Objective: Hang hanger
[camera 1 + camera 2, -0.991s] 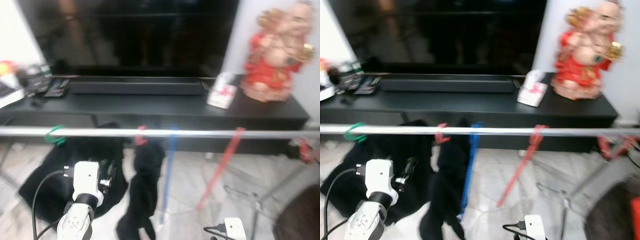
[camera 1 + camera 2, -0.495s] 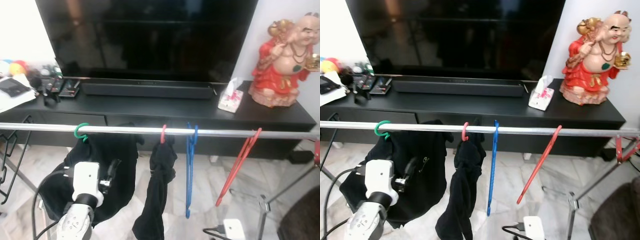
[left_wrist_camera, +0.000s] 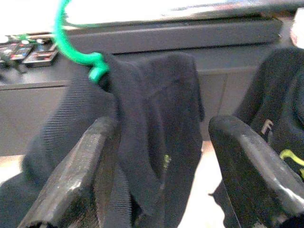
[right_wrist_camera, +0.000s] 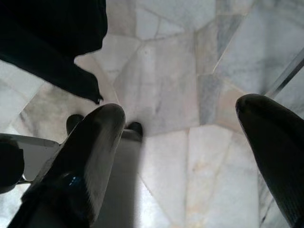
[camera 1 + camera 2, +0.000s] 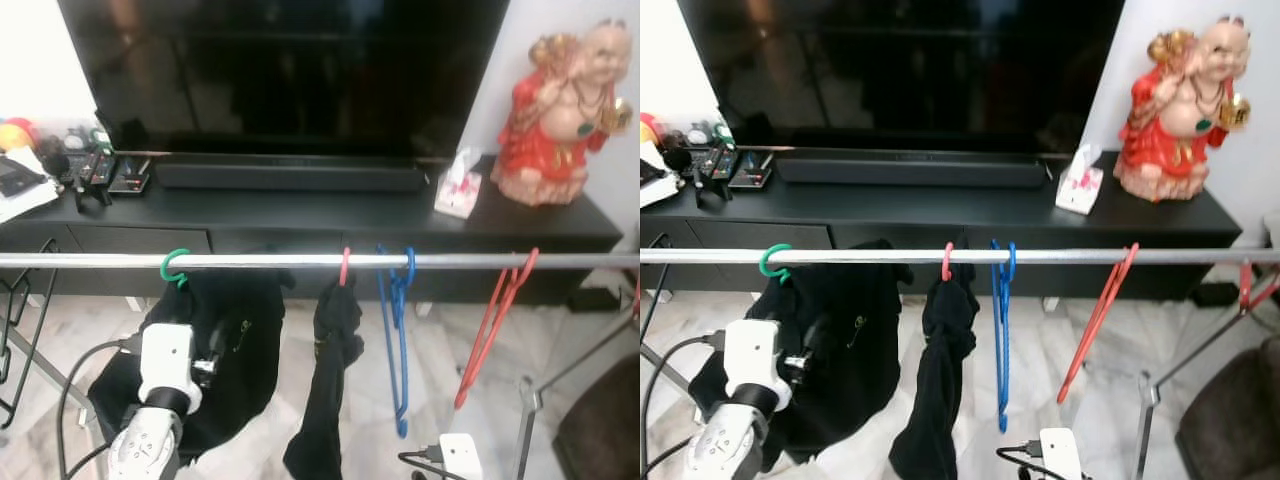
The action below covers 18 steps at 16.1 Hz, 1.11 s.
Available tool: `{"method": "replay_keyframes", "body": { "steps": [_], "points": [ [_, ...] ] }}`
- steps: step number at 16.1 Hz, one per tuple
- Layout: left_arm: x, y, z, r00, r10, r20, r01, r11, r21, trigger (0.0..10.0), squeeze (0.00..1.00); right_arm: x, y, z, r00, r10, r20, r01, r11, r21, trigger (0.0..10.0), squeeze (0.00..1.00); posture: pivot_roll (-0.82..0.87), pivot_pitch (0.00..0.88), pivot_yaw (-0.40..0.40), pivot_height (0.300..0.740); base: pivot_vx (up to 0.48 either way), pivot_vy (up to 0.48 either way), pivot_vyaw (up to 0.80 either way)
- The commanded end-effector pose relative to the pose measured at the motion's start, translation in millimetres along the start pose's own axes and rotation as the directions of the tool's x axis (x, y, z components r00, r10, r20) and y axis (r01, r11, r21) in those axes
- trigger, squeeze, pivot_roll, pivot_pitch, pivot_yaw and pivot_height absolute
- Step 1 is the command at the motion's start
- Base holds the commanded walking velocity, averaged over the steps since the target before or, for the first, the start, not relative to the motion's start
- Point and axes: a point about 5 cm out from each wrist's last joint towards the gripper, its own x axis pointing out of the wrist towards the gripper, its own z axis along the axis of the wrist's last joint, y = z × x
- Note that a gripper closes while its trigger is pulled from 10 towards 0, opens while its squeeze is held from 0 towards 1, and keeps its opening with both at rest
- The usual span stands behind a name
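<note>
1. The left gripper point(image 3: 161, 156), fingers spread and holding nothing, is raised below the rail point(image 5: 300, 261), facing the black garment point(image 5: 235, 350).
2. That garment's green hanger point(image 5: 175, 267) is hooked on the rail.
3. The right gripper point(image 4: 185, 161) points at the floor, fingers spread.

Both eye views look forward and down from head height over the rail point(image 5: 320, 261) toward the TV stand point(image 5: 940, 205), sharing nearly the same scene with a slight sideways offset. The left wrist view looks close-up past its claw point(image 3: 161, 166) at the black garment point(image 3: 152, 118). The right wrist view faces straight down at the marble floor point(image 4: 180, 95).
</note>
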Motion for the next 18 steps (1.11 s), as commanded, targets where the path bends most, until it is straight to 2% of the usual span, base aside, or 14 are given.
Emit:
{"method": "replay_keyframes", "body": {
  "steps": [1,5,12,14,15,18],
  "points": [
    [0.0,0.1,3.1,1.0,-0.004,0.005,0.004,1.0,0.005,10.0,0.0,-0.9,-0.5,-5.5,1.0,-0.004,-0.019,0.004,1.0,0.006,10.0,0.0,-0.03,0.0,-0.01,0.74,0.0,0.285,0.0],
    [-0.2,-0.1,3.6,1.0,-0.005,0.008,0.005,1.0,0.005,10.0,0.0,-1.1,-0.4,-6.1,1.0,-0.003,-0.02,0.003,1.0,0.004,10.0,0.0,-0.03,0.0,-0.011,0.74,0.0,0.28,0.0],
    [2.6,-2.5,19.0,0.997,-0.055,0.045,0.054,0.998,0.036,10.0,0.0,-1.2,-1.0,-6.5,1.0,0.0,-0.023,0.0,1.0,-0.001,10.0,0.0,-0.03,0.0,-0.014,0.74,0.0,0.0,0.0],
    [5.3,5.7,15.9,0.999,-0.031,0.011,0.03,0.996,0.079,10.0,0.0,-1.1,-1.0,-6.2,1.0,0.004,-0.024,-0.004,1.0,-0.004,10.0,0.0,-0.03,0.0,-0.016,0.74,0.0,0.0,0.0],
    [10.1,15.3,17.0,1.0,0.002,-0.007,-0.002,0.998,0.07,10.0,0.0,-1.0,-0.6,-6.0,1.0,0.006,-0.024,-0.006,1.0,-0.006,10.0,0.0,-0.03,0.0,-0.016,0.74,0.0,0.0,0.0],
    [16.6,28.0,24.4,0.999,-0.029,-0.039,0.031,0.998,0.05,10.0,0.0,-1.0,-1.1,-6.0,1.0,0.007,-0.026,-0.007,1.0,-0.018,10.0,0.0,-0.02,0.0,-0.021,0.74,0.0,0.0,0.0]
  ]
}}
